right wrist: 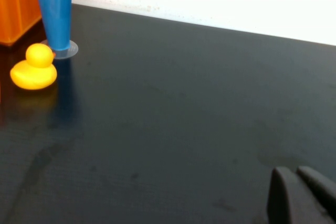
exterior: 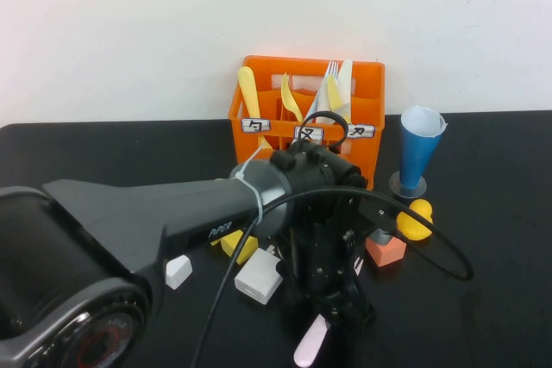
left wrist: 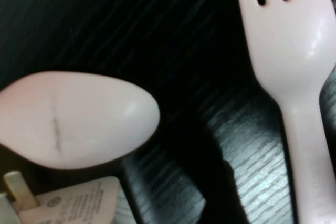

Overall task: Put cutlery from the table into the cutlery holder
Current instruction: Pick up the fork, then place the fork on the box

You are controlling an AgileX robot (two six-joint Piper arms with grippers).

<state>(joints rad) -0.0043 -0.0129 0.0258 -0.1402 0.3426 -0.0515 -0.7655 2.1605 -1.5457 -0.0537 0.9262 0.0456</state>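
Observation:
The orange cutlery holder (exterior: 373, 92) stands at the back centre with yellow and white cutlery upright in it. My left gripper (exterior: 339, 306) hangs low over the table in front of it. Its wrist view shows a pale-pink fork (left wrist: 292, 51) lying flat, tines away from the handle. A pale-pink spoon bowl (left wrist: 73, 120) lies beside the fork. In the high view a pale-pink end (exterior: 310, 342) pokes out below the gripper; I cannot tell which piece it is. The light-blue fork is out of view. My right gripper (right wrist: 296, 172) is shut and empty over bare table.
A blue cone cup (exterior: 420, 151) stands right of the holder, with a yellow duck (exterior: 417, 220) and an orange cube (exterior: 385, 250) in front of it. A white block (exterior: 259, 280), a white cube (exterior: 178, 271) and a yellow object (exterior: 238, 246) lie left of the gripper.

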